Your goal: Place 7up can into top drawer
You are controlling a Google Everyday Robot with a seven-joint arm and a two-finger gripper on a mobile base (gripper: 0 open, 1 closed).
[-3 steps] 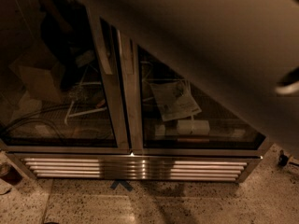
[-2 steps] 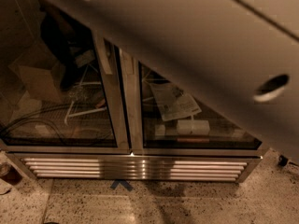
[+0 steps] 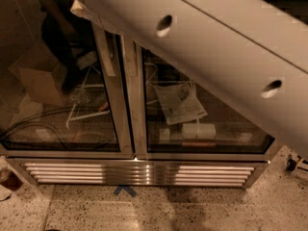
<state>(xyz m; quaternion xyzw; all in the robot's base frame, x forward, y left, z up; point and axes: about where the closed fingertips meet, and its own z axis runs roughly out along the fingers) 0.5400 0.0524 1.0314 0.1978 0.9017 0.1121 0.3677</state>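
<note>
The view is dominated by a pale arm link (image 3: pixel 216 42) of the robot, which crosses the upper right of the frame diagonally and shows two dark holes in its face. Behind it stands a glass-door cabinet (image 3: pixel 137 129) with two doors and a slatted metal grille (image 3: pixel 139 173) along its foot, set on a speckled floor (image 3: pixel 192 211).

Neither the 7up can nor the top drawer appears anywhere in view; their positions cannot be established. The step in hand is judged to be an early one: the camera must find the can and the drawer before any placing is possible. To do this well, the robot would need to turn away from the cabinet, with the arm link kept out of the camera's line of sight so that the can and the drawer front are not masked.

Behind the right-hand glass lie a printed paper sheet (image 3: pixel 180 102) and, below it, a small white box (image 3: pixel 198 130). A cardboard box (image 3: pixel 36 81) shows in the left-hand glass; whether it sits inside or is a reflection cannot be told. A blue mark (image 3: pixel 125 191) sits on the floor just before the grille.

The gripper shows in part by the top of the left door, behind the arm link. Whether it is parted or closed, and whether it carries the can, cannot be told.
</note>
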